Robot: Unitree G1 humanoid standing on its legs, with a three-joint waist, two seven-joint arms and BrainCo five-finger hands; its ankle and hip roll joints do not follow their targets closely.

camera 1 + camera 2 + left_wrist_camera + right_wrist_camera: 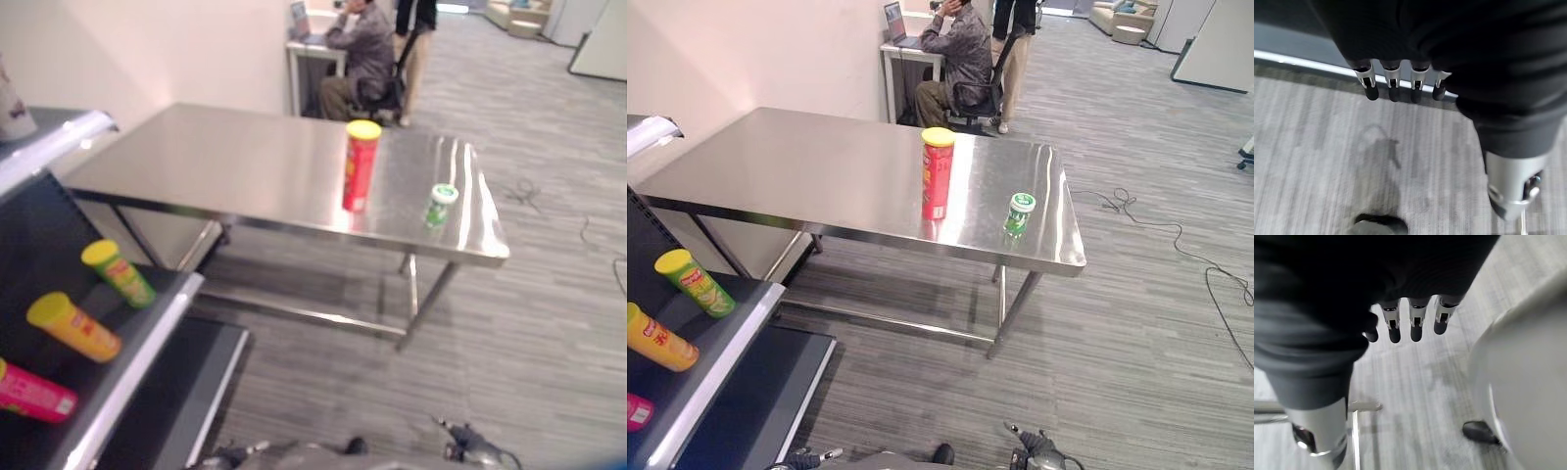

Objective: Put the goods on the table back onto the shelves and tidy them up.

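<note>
On polished steel table (823, 166): tall red tube (937, 174), squat green tub (1019, 212).

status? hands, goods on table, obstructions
Left hand and right hand open, holding nothing. Red can upright, green cup beside it on table. Nothing blocking them.

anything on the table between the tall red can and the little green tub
Nothing: both eye views show bare steel tabletop between the upright red can and the small green tub.
</note>
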